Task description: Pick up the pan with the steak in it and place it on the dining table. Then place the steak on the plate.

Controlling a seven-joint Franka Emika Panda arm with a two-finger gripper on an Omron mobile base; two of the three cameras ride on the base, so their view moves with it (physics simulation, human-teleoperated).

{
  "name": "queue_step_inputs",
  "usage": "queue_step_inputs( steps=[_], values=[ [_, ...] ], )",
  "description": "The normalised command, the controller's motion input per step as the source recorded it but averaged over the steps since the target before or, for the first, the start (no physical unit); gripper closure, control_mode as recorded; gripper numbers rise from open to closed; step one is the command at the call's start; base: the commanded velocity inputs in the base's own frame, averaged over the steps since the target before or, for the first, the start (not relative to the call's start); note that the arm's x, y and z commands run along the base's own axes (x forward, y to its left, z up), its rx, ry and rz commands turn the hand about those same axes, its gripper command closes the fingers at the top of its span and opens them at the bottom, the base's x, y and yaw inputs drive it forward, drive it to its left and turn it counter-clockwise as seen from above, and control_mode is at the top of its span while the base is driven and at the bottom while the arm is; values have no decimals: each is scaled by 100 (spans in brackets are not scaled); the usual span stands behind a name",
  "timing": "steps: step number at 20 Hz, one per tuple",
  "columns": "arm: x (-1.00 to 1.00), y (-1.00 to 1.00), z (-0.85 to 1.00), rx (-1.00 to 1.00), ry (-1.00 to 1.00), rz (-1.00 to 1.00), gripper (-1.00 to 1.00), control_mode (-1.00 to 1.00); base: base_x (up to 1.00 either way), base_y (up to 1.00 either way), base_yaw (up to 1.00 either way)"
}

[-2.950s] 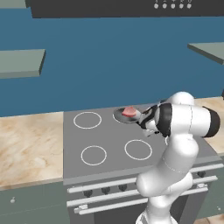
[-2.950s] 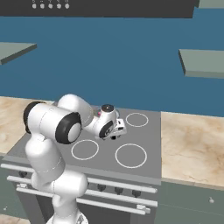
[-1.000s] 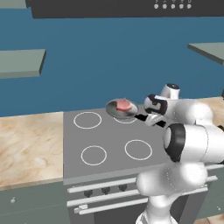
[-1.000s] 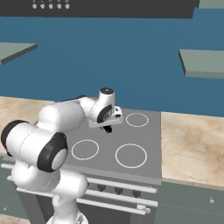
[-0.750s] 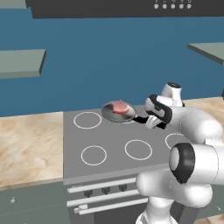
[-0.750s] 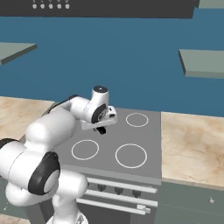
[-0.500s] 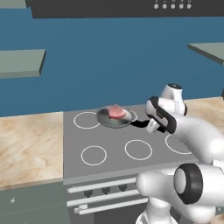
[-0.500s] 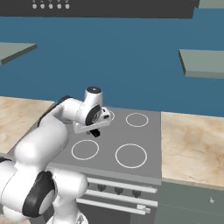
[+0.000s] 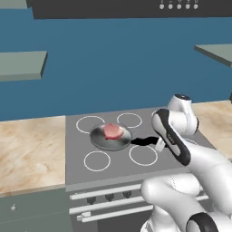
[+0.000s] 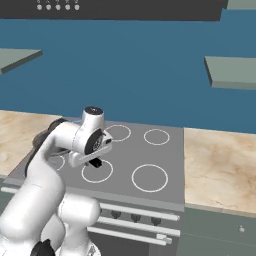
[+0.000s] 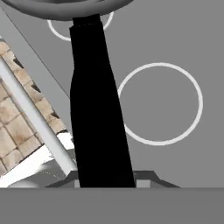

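Note:
The grey pan (image 9: 110, 138) hangs a little above the stove top (image 9: 81, 149), over its middle burners. The pinkish steak (image 9: 113, 131) lies inside it. My gripper (image 9: 156, 144) is shut on the pan's black handle (image 9: 142, 142), at the pan's right side. In the hand view the handle (image 11: 96, 109) runs up from between my fingers (image 11: 146, 177) to the pan's rim (image 11: 65, 6). In the right base view my gripper (image 10: 95, 161) hangs over the stove's front middle burner. The dining table and the plate are out of view.
The grey stove top (image 10: 150, 155) carries six ring burners and has knobs along its front. Beige marbled counters (image 9: 27, 149) (image 10: 220, 165) flank it. A blue wall, grey shelves (image 9: 22, 63) and a dark hood (image 9: 113, 7) stand behind and above.
My arm has swung left with the pan in its grip. The pan and steak have moved from the back middle burner toward the stove's middle left.

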Motion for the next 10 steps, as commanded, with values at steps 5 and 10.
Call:
queue_step_inputs(
  steps=[5, 10],
  values=[
    [-71, 27, 0, 0, 0, 22, 100, -100, 0, 0, 0],
    [-51, 18, 1, -1, 3, 24, 100, -100, 0, 0, 0]
  ],
)
